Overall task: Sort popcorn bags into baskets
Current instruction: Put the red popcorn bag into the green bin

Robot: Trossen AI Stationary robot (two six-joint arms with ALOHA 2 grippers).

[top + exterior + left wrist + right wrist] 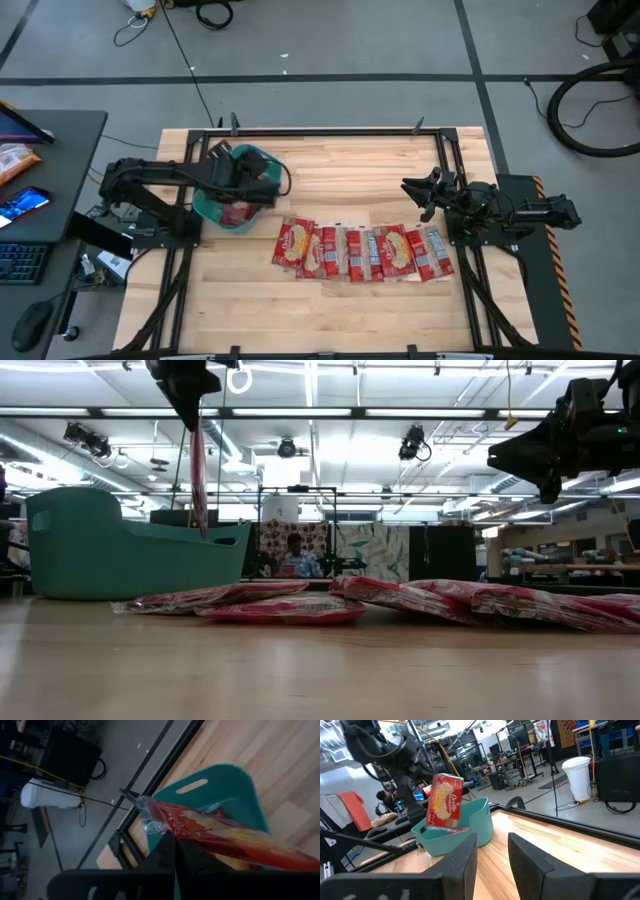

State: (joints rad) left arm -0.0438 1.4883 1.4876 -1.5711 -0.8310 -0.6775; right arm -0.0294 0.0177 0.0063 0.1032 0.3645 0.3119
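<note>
Left gripper is pinched tight on a popcorn bag, dangling it upright above the teal tub at the table's nine o'clock. Right gripper waits at three o'clock, fingers parted and holding nothing, with the row of remaining bags lying flat toward six o'clock.

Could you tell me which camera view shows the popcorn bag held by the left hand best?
The right wrist view: the held bag faces it, hanging over the teal basket. The low view shows it edge-on, the left wrist view foreshortened, the high view mostly hidden beneath the left hand.
</note>
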